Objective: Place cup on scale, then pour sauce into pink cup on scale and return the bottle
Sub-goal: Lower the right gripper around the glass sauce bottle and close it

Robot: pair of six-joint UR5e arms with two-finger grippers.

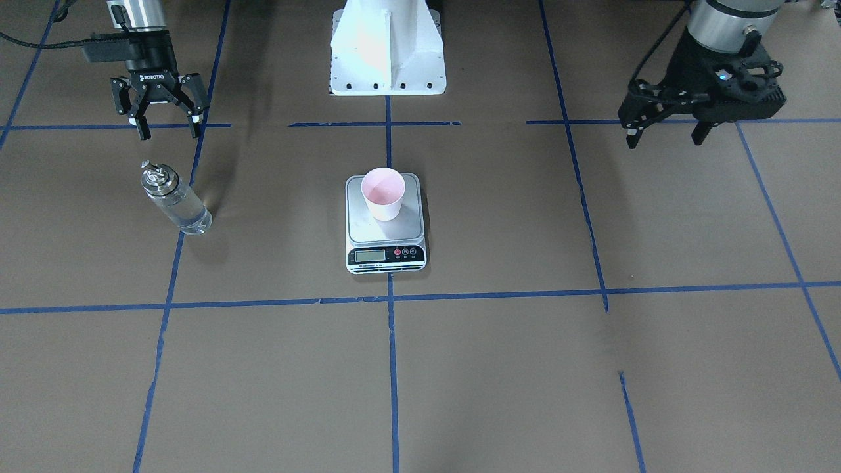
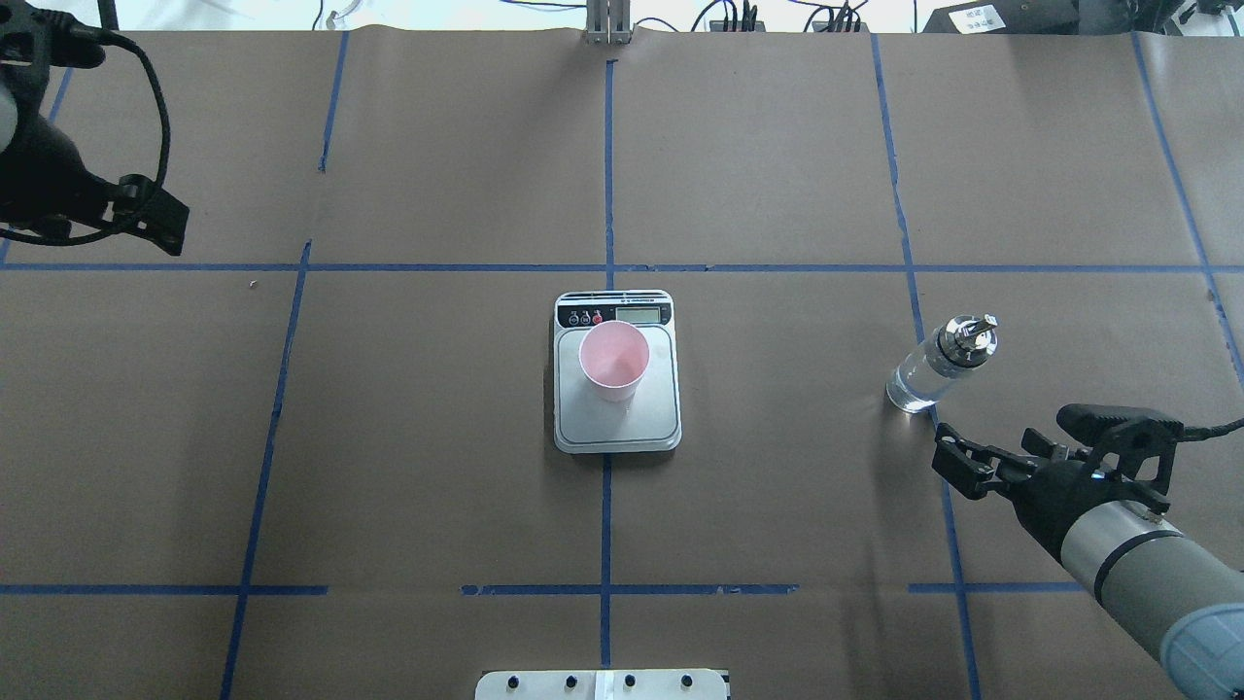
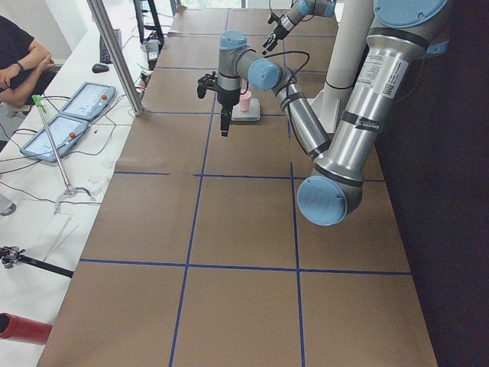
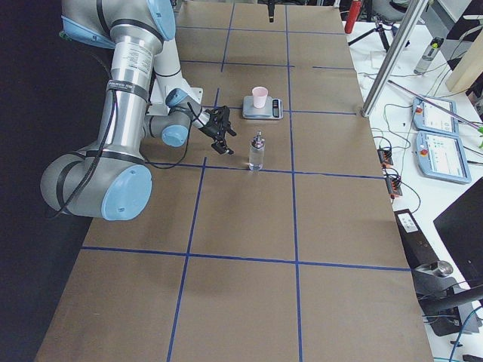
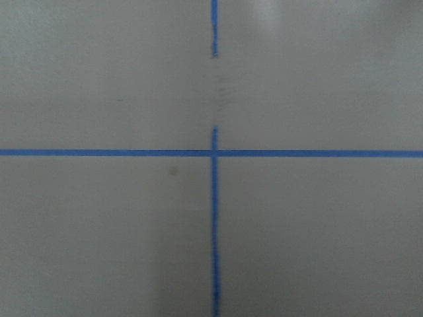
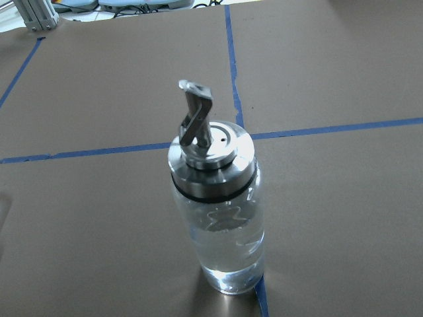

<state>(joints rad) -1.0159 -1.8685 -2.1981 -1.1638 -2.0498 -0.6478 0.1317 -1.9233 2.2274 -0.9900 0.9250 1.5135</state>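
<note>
The pink cup (image 1: 383, 192) stands upright on the steel platform of the scale (image 1: 386, 230) at the table's middle; it also shows in the overhead view (image 2: 613, 360) on the scale (image 2: 616, 428). The glass bottle (image 1: 174, 200) with its metal spout stands upright on the table by itself, clear sauce (image 6: 225, 251) in it. My right gripper (image 1: 168, 130) is open and empty, a short way behind the bottle (image 2: 938, 365), toward the robot's side. My left gripper (image 1: 665, 139) is open and empty, far off to the side, above bare table.
The robot's white base (image 1: 387, 52) stands behind the scale. Blue tape lines (image 5: 213, 153) divide the brown paper table cover. An operator (image 3: 19, 61) and control tablets (image 3: 76, 115) are beside the table's far edge.
</note>
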